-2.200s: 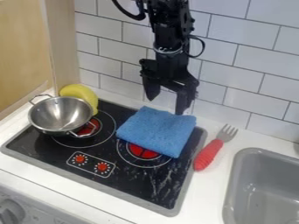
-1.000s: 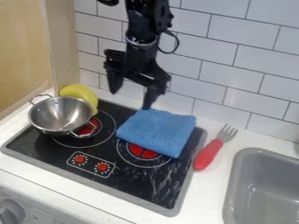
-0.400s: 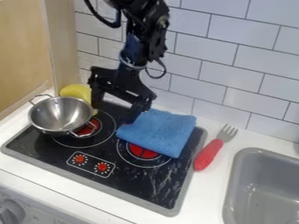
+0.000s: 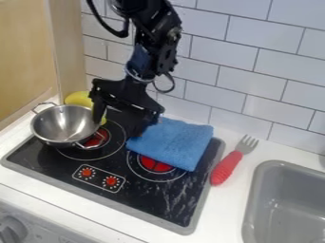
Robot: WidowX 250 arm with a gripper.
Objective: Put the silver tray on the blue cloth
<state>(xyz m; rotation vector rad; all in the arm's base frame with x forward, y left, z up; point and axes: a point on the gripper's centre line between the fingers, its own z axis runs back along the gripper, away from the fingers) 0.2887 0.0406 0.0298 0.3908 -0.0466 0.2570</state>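
Black two-finger pincer [image 4: 118, 127]: open, fingers apart, nothing gripped; above black stovetop [image 4: 41, 159], left of folded blue cloth [image 4: 175, 142]. Round silver metal bowl with two handles [image 4: 63, 124]: on stovetop, farther left of cloth, apart from it. Red-handled grey fork [image 4: 226, 167]: right of cloth, on white counter [image 4: 219, 213]. Grey sink [image 4: 249, 209]: farther right of cloth.

Red-handled fork [image 4: 226, 167] on ctr [image 4: 223, 211] btwn stove [image 4: 149, 201] & grey sink [image 4: 285, 201], yellow item [image 4: 77, 98] nr tiled wall [image 4: 266, 71].
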